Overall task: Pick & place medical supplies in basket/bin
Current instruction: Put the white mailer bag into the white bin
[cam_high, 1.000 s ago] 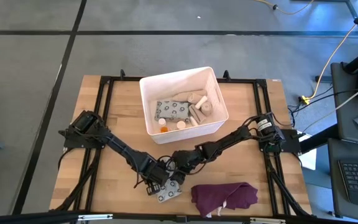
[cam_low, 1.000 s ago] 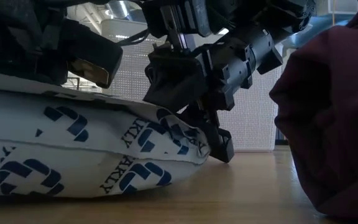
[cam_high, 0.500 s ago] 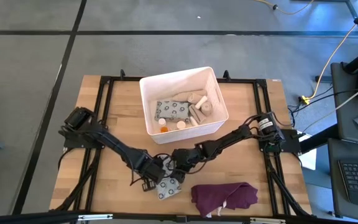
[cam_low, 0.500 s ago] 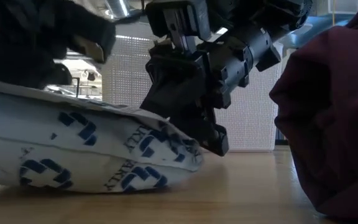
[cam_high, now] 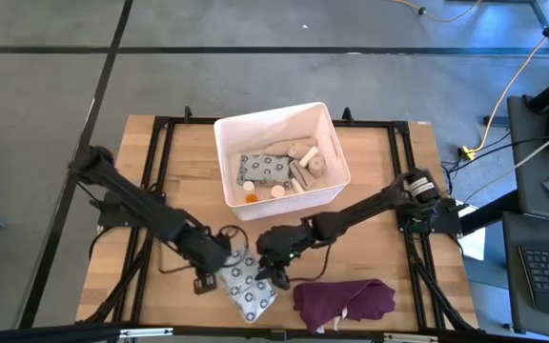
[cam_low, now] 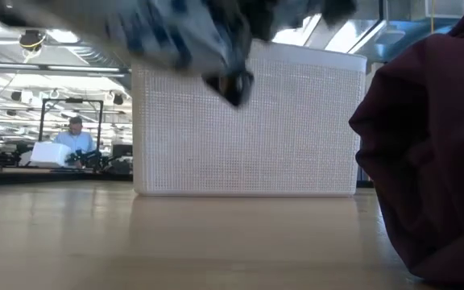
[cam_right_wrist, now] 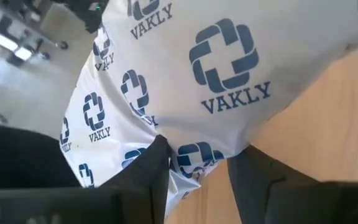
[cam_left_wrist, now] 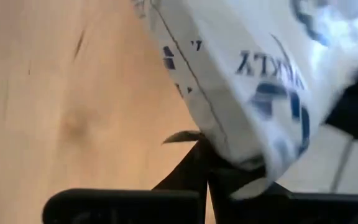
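Both grippers pinch one patterned packet (cam_high: 248,289), lifted clear of the table's (cam_high: 151,295) near edge: the left gripper (cam_high: 219,261) holds its left side, the right gripper (cam_high: 273,273) its right. To do this well, they should rise evenly, then carry it over the tub's (cam_high: 336,191) tall wall without tugging apart.

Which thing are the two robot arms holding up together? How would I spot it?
Find the white tub mid-table, then look toward the near edge, left of the purple cloth. Between the left pincer and right pincer hangs a white packet, the only item outside the tub printed with blue crosses.
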`<state>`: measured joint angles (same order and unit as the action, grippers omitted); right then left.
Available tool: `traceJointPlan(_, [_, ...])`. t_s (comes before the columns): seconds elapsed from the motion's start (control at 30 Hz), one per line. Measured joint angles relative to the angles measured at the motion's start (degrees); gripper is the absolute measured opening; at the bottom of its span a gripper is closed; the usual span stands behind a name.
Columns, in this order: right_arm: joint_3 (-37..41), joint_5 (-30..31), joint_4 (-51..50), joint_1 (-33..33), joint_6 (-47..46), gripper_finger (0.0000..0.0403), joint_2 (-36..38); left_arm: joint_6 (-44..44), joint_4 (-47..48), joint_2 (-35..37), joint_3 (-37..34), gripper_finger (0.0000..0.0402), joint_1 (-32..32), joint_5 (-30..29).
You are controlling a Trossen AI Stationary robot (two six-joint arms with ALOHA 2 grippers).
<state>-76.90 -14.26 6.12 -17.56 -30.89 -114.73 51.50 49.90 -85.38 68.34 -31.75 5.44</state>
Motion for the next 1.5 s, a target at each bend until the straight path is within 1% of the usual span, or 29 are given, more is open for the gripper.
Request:
traceJointPlan(0.07, [-3.2, 0.3, -5.4, 0.0, 3.5, 0.0129, 1.5, 0.5, -2.1, 4.3, 0.0, 0.0002, -0.5, -0.5])
traceJointPlan(0.17, [-10.0, 1.5, -15.1, -0.1, 8.9, 0.0129, 3.4, 0.6, -6.4, 10.8, 0.0, 0.0004, -1.2, -2.2])
traceJointPlan(0.23, [-15.3, 2.0, -21.4, 0.2, 12.9, 0.0129, 4.1, -1.2, -10.2, 14.6, 0.1, 0.0005, -1.7, -3.9])
traceJointPlan(0.3, [-21.2, 4.4, -28.2, 0.3, 16.7, 0.0129, 4.4, -4.2, -12.5, 18.0, 0.1, 0.0003, -2.4, -6.7])
traceJointPlan(0.37, [-27.5, 7.6, -35.0, 0.5, 20.3, 0.0129, 4.5, -7.2, -14.8, 21.0, 0.1, 0.0002, -2.8, -10.6])
traceJointPlan(0.57, [-44.7, 17.9, -52.3, 2.6, 28.7, 0.0127, 4.7, -13.0, -15.7, 27.6, 0.1, 0.0005, -3.1, -23.3])
traceJointPlan(0.67, [-52.7, 24.9, -59.3, 3.8, 32.8, 0.0119, 4.7, -15.9, -15.6, 29.6, 0.1, 0.0003, -3.0, -28.5])
traceJointPlan(0.7, [-54.8, 28.3, -60.7, 4.3, 33.9, 0.0115, 4.7, -17.1, -15.6, 30.0, 0.1, 0.0002, -2.9, -29.7])
traceJointPlan(0.77, [-58.0, 33.6, -62.7, 5.8, 35.9, 0.0108, 4.8, -19.5, -15.5, 30.6, 0.1, 0.0002, -3.0, -32.8])
traceJointPlan(0.8, [-58.4, 36.4, -62.9, 6.6, 36.9, 0.0106, 5.1, -20.8, -15.4, 30.8, 0.1, 0.0002, -3.0, -34.2])
traceJointPlan(0.9, [-57.0, 40.5, -63.6, 9.4, 39.5, 0.0097, 6.5, -24.1, -15.4, 31.3, 0.1, 0.0005, -2.9, -39.0])
traceJointPlan(1.07, [-57.0, 41.8, -69.5, 15.8, 41.4, 0.0059, 6.3, -29.2, -15.4, 31.3, 0.1, 0.0002, -2.9, -44.3])
traceJointPlan(1.17, [-57.0, 42.1, -70.7, 19.7, 43.8, 0.0036, 5.9, -33.3, -15.4, 31.3, 0.1, 0.0002, -2.9, -48.3])
traceJointPlan(1.27, [-57.0, 38.8, -70.6, 23.2, 46.9, 0.0020, 5.2, -35.4, -15.4, 31.3, 0.1, 0.0005, -2.8, -55.2])
traceJointPlan(1.33, [-57.0, 35.8, -70.8, 25.5, 48.9, 0.0012, 5.0, -36.3, -15.4, 31.3, 0.1, 0.0005, -2.1, -58.4])
traceJointPlan(1.4, [-57.0, 32.4, -70.6, 27.6, 50.6, 0.0006, 4.7, -36.5, -15.4, 31.6, 0.1, 0.0003, -1.1, -59.8])
traceJointPlan(1.5, [-57.0, 28.9, -70.9, 30.0, 53.2, 0.0002, 3.8, -36.5, -15.4, 32.2, 0.1, 0.0002, 0.6, -60.0])
